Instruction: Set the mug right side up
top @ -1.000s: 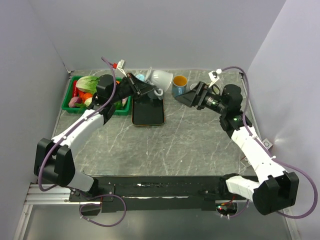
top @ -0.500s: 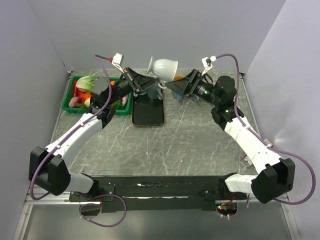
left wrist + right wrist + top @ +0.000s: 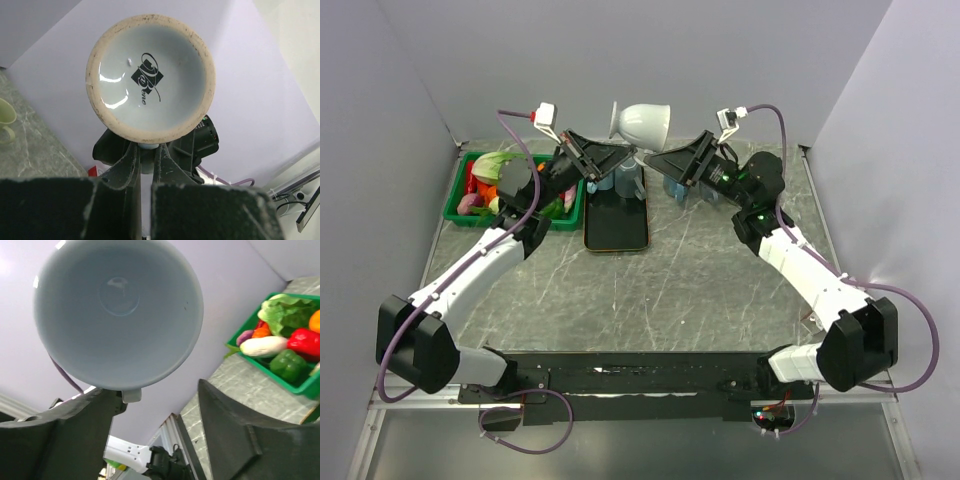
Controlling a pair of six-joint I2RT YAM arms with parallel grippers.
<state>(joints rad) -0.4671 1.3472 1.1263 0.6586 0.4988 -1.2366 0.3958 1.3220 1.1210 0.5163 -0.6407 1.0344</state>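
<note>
Your mug (image 3: 642, 122) hangs in the air above the far end of the table (image 3: 670, 290), lying on its side, foot toward the left arm and mouth toward the right. Your left gripper (image 3: 623, 154) is pinched on the mug's handle just under the foot; the left wrist view shows the fingers (image 3: 129, 165) pressed together there. Your right gripper (image 3: 658, 158) sits just below the mug's rim with its jaws spread, gripping nothing. Below lie a black tray (image 3: 616, 225) and a green bin (image 3: 455, 195) of vegetables.
</note>
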